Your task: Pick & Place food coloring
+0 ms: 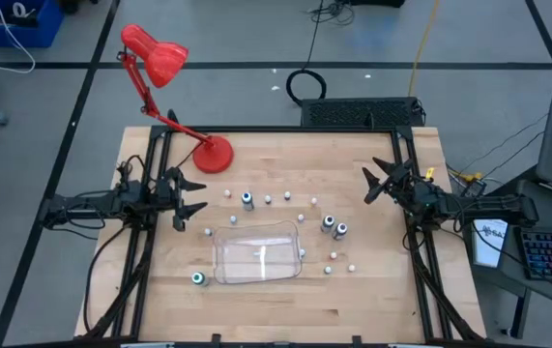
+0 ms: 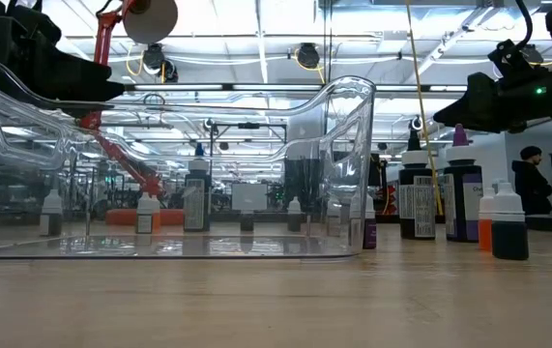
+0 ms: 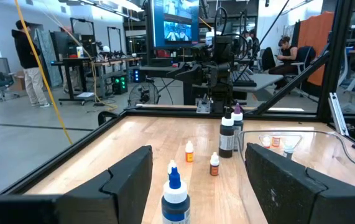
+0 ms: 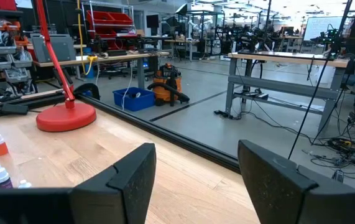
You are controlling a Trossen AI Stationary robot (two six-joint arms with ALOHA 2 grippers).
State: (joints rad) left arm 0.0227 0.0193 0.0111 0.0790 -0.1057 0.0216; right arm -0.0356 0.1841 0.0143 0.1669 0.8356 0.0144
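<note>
**Bottles scattered, both grippers spread and empty**

Wooden tabletop (image 1: 372, 290) first, framed in black rail, a workshop floor around it; on it the food coloring bottles (image 1: 247, 200) lie loose across the middle, none inside the tray; several small ones stand in a row just beyond the tray's far side, with one larger teal-bodied bottle among them; two bigger dark bottles (image 1: 334, 227) stand side by side off the tray's right end, toward the right edge; a few tiny ones (image 1: 332, 270) sit near the tray's near-right corner; one teal bottle (image 1: 198, 279) stands just off its near-left corner; one more small bottle (image 1: 205, 233) stands off its far-left corner.

Clear tray (image 1: 256, 253) sits in the middle of the tabletop, slightly toward the near edge; in the low view its walls fill the left of the picture and bottles show through them.

Left gripper (image 1: 190, 196) hangs by the left edge, fingers wide apart, holding nothing; a blue-tipped bottle (image 3: 175, 198) stands between its fingers in the left wrist view, apart from both.

Right gripper (image 1: 376, 184) hangs by the right edge toward the far-right corner, fingers likewise apart and empty.

Red lamp (image 1: 164, 68) has its base (image 1: 214, 154) near the far-left corner; a person (image 3: 29, 59) stands in the room beyond.
</note>
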